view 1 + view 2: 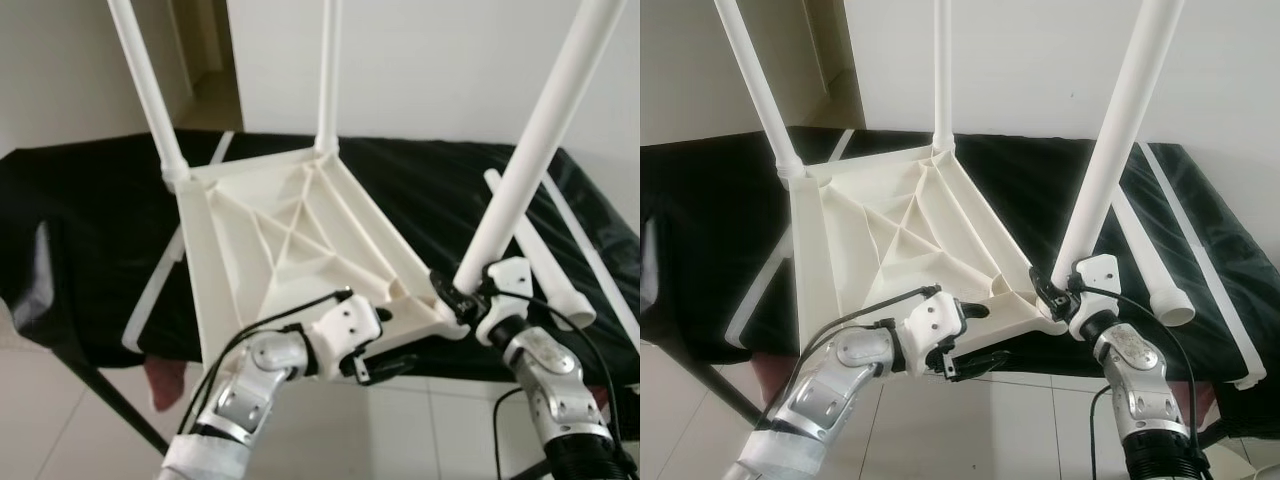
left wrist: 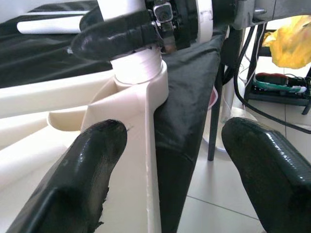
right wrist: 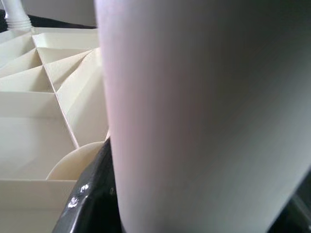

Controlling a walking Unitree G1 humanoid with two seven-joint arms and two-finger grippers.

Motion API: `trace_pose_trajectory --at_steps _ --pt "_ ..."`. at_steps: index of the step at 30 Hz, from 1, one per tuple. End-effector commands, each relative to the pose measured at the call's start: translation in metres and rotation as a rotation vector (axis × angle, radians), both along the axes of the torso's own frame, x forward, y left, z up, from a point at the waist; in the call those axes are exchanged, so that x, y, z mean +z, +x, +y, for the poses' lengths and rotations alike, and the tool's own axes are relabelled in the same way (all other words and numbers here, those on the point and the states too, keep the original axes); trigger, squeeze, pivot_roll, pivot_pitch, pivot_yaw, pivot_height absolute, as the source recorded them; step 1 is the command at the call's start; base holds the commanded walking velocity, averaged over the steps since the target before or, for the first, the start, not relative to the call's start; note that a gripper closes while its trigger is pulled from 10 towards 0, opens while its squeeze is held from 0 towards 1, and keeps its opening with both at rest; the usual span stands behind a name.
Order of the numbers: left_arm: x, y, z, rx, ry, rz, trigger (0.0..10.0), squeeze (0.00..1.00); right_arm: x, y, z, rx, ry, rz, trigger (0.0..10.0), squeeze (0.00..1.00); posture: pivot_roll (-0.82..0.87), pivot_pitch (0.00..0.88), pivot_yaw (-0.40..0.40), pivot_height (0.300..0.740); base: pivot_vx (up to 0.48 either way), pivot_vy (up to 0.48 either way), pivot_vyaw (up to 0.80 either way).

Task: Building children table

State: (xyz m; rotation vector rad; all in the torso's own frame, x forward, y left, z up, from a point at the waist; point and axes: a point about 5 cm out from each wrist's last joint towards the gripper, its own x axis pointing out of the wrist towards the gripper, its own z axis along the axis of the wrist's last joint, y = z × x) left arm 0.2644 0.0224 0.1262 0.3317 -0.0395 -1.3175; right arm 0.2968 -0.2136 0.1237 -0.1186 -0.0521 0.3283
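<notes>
Pincers work at the near corner of an upturned white plastic tabletop [image 1: 300,250], which lies ribbed side up on a desk [image 1: 90,230] draped in black cloth. Nearest, the left pincer [image 1: 375,362] sits at the tabletop's near edge with its two black fingers [image 2: 77,179] spread wide, one lying on the cream rim and the other out over the tiled floor [image 1: 40,400]. Just beside it, the right pincer [image 1: 462,298] is clamped around the base of a white leg [image 1: 530,150], right where that leg meets the corner socket; the leg rises tilted up and to the right. Farther back, two more white legs [image 1: 145,80] stand in the far corners of the tabletop. A loose white leg [image 1: 545,260] lies on the black cloth to the right, beside a long white strip [image 1: 1200,250]. Behind the desk is a plain white wall [image 1: 450,60].
</notes>
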Motion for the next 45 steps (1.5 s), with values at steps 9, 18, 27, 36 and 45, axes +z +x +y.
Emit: trace_pose_trajectory --at_steps 9,18,27,36,45 --pt "0.003 0.003 0.002 0.082 -0.010 -0.027 10.0 0.00 -0.009 -0.005 0.008 -0.104 0.024 0.024 10.0 0.00 -0.02 0.000 0.013 0.740 0.000 0.000 0.00" --pt "0.003 0.004 0.003 0.077 -0.003 -0.028 10.0 0.00 -0.025 -0.012 0.017 -0.521 0.160 0.069 10.0 0.00 -0.02 0.000 0.007 0.740 0.000 0.000 0.00" --pt "0.003 0.005 0.002 0.075 -0.002 -0.032 10.0 0.00 -0.026 -0.016 0.038 -0.611 0.210 0.065 10.0 0.00 -0.01 0.000 -0.006 0.740 0.000 0.000 0.00" --pt "0.004 0.004 0.001 0.085 -0.009 -0.039 10.0 0.00 -0.018 -0.016 0.033 -0.708 0.245 0.039 10.0 1.00 0.00 0.000 -0.016 0.740 0.000 0.000 0.00" --pt "0.004 0.004 0.000 0.086 -0.012 -0.044 10.0 0.00 -0.014 -0.024 0.033 -0.670 0.184 -0.004 10.0 1.00 -0.01 0.000 -0.028 0.740 0.000 0.000 0.00"
